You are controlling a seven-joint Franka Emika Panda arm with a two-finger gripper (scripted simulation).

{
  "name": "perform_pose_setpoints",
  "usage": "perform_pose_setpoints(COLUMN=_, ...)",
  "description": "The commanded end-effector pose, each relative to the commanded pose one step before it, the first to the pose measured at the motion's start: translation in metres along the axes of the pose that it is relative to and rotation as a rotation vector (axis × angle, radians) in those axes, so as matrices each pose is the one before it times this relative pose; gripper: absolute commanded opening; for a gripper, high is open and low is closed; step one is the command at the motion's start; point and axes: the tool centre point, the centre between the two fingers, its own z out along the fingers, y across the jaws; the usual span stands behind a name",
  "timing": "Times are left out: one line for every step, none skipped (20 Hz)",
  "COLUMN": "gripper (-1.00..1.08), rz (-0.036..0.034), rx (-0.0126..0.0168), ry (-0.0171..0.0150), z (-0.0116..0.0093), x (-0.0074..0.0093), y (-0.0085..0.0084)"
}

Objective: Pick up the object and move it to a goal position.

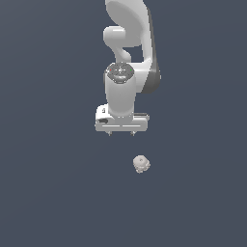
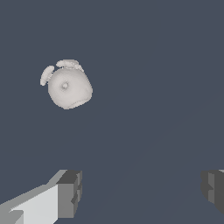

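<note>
— Between the jaws, anything?
— Nothing; the gripper is spread wide, the object lying apart, outside them, probably lower, open floor all round.

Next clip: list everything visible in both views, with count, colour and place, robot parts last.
object: one, off-white and lumpy with a knobby top, lying on the ground in front of the arm and slightly toward the exterior view's right of the end effector; also seen in the wrist view, apart from both fingers.
ground: one flat dark blue-grey surface filling both views.
arm: one, white with a dark grey side panel, coming down from the top of the exterior view.
end effector: one, white body with dark grey fingers, spread wide apart, holding nothing, not over the object.
</note>
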Motion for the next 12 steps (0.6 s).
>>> perform_pose_setpoints(gripper=1.00, rz=0.00000, rx=0.00000, ry=0.00000, z=0.00000, x=0.00000, y=0.00001)
perform_pose_setpoints(gripper=1.00, rz=-0.00045, rx=0.00052, ry=0.00001, z=0.00004, x=0.00006, y=-0.00077)
perform_pose_setpoints(gripper=1.00, rz=-0.00137, rx=0.00170, ry=0.00000, z=0.00014, x=0.00019, y=-0.00227)
perform_pose_setpoints(gripper=1.00, rz=-0.00220, rx=0.00275, ry=-0.00002, z=0.00024, x=0.00030, y=-0.00371)
perform_pose_setpoints(gripper=1.00, rz=-0.00305, rx=0.00382, ry=-0.00005, z=0.00034, x=0.00039, y=-0.00516)
perform_pose_setpoints(gripper=1.00, rz=-0.00387, rx=0.00486, ry=-0.00012, z=0.00046, x=0.00046, y=-0.00658)
perform_pose_setpoints(gripper=1.00, rz=-0.00407, rx=0.00513, ry=-0.00019, z=0.00051, x=0.00043, y=-0.00690)
perform_pose_setpoints(gripper=1.00, rz=-0.00318, rx=0.00401, ry=-0.00019, z=0.00042, x=0.00031, y=-0.00539)
perform_pose_setpoints(gripper=1.00, rz=-0.00227, rx=0.00286, ry=-0.00016, z=0.00031, x=0.00021, y=-0.00385)
perform_pose_setpoints(gripper=1.00, rz=-0.00136, rx=0.00171, ry=-0.00010, z=0.00019, x=0.00012, y=-0.00231)
perform_pose_setpoints(gripper=1.00, rz=-0.00043, rx=0.00054, ry=-0.00003, z=0.00007, x=0.00004, y=-0.00076)
perform_pose_setpoints(gripper=1.00, rz=0.00000, rx=0.00000, ry=0.00000, z=-0.00005, x=-0.00004, y=0.00058)
